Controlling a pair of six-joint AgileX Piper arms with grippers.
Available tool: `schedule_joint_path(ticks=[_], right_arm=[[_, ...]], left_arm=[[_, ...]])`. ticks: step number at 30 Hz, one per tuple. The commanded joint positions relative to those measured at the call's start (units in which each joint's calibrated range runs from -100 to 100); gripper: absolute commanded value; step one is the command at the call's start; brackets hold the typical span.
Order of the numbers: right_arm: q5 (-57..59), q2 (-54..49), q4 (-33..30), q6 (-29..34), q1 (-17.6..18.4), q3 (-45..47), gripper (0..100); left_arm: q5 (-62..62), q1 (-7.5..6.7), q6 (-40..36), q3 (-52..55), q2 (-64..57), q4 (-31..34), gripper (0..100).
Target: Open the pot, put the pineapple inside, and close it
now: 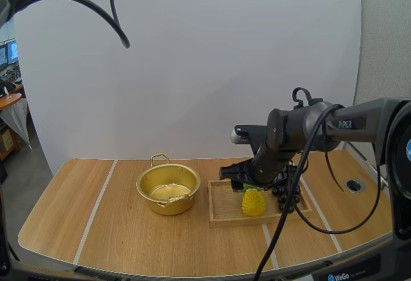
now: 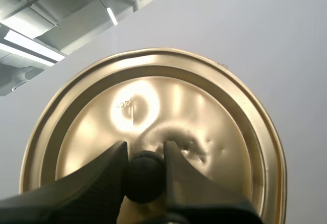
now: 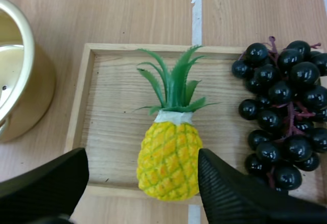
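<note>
The pineapple (image 3: 169, 157) is yellow with a criss-cross skin and a green leafy crown. It lies flat on the wooden tray (image 3: 110, 111), between the wide-spread fingers of the right claw (image 3: 143, 160), which holds nothing. Dark grapes (image 3: 286, 111) lie just beyond one finger of that claw. The open gold pot (image 1: 168, 188) stands on the table (image 1: 96, 229) past the other finger. The left claw (image 2: 145, 157), high above the table, grips the gold lid (image 2: 204, 121) by its black knob (image 2: 145, 178).
</note>
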Motion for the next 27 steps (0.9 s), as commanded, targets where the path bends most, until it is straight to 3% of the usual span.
schedule_joint_path(ticks=[1,16,27], right_arm=[[-0.64,-0.26,-5.03,2.66,0.00,-0.33,100],[-2.29,0.32,-5.68,4.48,0.00,-0.33,100],[-6.90,11.19,-6.11,5.11,0.00,-0.33,100]], left_arm=[[-2.04,-0.04,-0.58,-0.45,-0.39,-0.30,0],[-2.04,-0.04,-0.58,-0.45,-0.39,-0.30,0],[-2.04,-0.04,-0.58,-0.45,-0.39,-0.30,0]])
